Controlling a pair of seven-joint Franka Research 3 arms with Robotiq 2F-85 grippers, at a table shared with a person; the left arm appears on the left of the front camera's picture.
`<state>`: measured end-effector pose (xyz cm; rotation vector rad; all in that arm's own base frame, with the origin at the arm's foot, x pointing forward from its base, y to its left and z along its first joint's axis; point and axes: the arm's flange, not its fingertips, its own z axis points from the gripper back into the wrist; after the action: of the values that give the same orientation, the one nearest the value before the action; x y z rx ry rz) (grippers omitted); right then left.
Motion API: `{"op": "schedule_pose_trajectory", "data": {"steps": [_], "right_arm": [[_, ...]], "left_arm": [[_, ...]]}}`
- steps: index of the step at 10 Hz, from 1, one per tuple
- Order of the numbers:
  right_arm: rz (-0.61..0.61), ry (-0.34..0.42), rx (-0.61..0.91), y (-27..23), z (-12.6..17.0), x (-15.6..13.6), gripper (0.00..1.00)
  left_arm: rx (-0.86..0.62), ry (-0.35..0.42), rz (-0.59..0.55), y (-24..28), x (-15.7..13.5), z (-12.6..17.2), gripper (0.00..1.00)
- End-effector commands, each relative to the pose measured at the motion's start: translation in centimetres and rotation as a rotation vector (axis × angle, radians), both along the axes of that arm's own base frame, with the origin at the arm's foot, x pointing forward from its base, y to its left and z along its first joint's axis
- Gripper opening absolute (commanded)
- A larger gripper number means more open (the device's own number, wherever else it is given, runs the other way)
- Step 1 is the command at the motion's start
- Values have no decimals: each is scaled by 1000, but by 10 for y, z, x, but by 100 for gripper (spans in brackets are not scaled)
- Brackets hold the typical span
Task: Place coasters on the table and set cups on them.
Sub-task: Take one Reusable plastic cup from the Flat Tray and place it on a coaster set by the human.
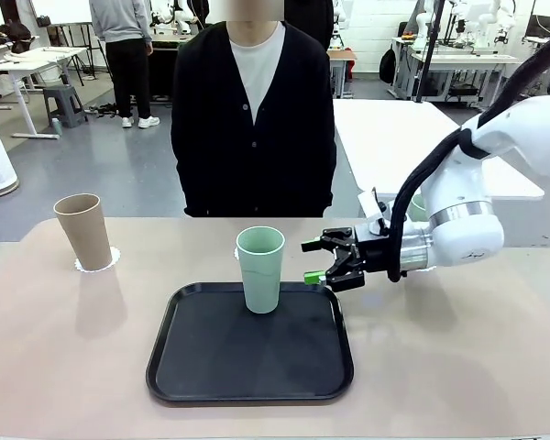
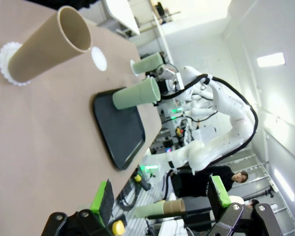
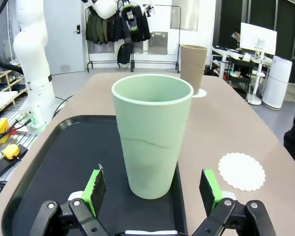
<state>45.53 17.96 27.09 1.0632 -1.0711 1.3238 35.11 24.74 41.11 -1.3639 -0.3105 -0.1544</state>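
Table (image 1: pixel 458 367) carries a black tray (image 1: pixel 211 367) with a green cup (image 1: pixel 260 269) upright on its far edge. Right claw (image 1: pixel 328 261) is spread apart just beside it, level. Empty coaster (image 3: pixel 241 170) lies beyond the tray. Best: center the fingers mid-cup, squeeze gently, lift straight. Brown cup (image 1: pixel 82 231) already sits on its coaster. Left claw (image 2: pixel 160 199) hangs apart, empty.

Tan cup (image 2: pixel 46 45) standing on a scalloped white coaster (image 2: pixel 6 63) on the beige table (image 2: pixel 44 142). Second coaster (image 2: pixel 99 58) lying bare beyond it. Mint cup (image 2: pixel 136 94) upright on the black tray (image 2: pixel 119 129), another mint cup (image 2: pixel 147 63) behind. Left gripper (image 2: pixel 161 200) open, pads well apart.
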Motion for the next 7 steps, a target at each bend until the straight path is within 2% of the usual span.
{"op": "schedule_pose_trajectory", "data": {"steps": [1, 7], "right_arm": [[-4, -26, -4, 16, -9, 4, 100], [-7, 9, -39, 43, -28, 12, 100]], "left_arm": [[2, -6, 7, 1, -1, 2, 100], [2, -6, 7, 1, -1, 2, 100]]}}
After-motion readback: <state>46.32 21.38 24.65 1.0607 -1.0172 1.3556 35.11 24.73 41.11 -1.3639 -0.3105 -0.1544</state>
